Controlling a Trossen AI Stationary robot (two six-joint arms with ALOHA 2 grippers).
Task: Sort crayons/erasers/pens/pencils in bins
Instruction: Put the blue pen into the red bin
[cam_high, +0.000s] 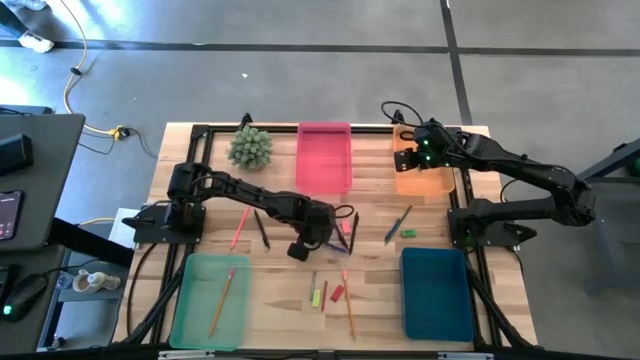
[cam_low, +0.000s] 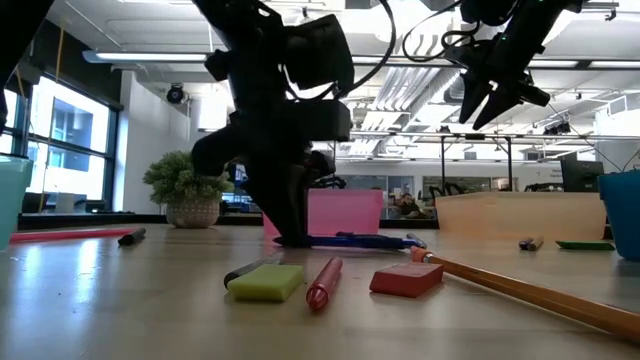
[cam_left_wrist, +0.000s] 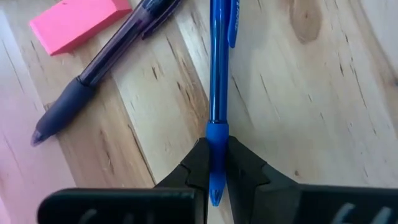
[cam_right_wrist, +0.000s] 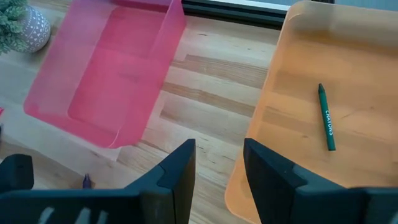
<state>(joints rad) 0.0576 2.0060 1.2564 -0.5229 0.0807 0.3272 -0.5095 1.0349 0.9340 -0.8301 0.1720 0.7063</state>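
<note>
My left gripper (cam_high: 338, 230) is down at the table's middle, shut on a blue pen (cam_left_wrist: 217, 74) that lies on the wood; it also shows in the low view (cam_low: 290, 232). A purple pen (cam_left_wrist: 106, 62) and a pink eraser (cam_left_wrist: 78, 22) lie beside it. My right gripper (cam_right_wrist: 219, 168) is open and empty, high over the gap between the pink bin (cam_right_wrist: 106, 68) and the orange bin (cam_right_wrist: 323, 74). A green crayon (cam_right_wrist: 326, 118) lies in the orange bin. My left gripper pinches the blue pen's grip section (cam_left_wrist: 217, 134), close to its tip, between its two fingers. The fingers come from above, pointing down, and lie across the pen. In the low view the pen (cam_low: 365, 240) lies level along the table.
The pale green bin (cam_high: 195, 310) holds a pencil; the dark blue bin (cam_high: 435, 292) is near right. A potted plant (cam_high: 250, 147) stands at the far left. A yellow-green eraser (cam_low: 265, 282), a red eraser (cam_low: 405, 280) and a pencil (cam_low: 520, 292) lie near the front edge.
</note>
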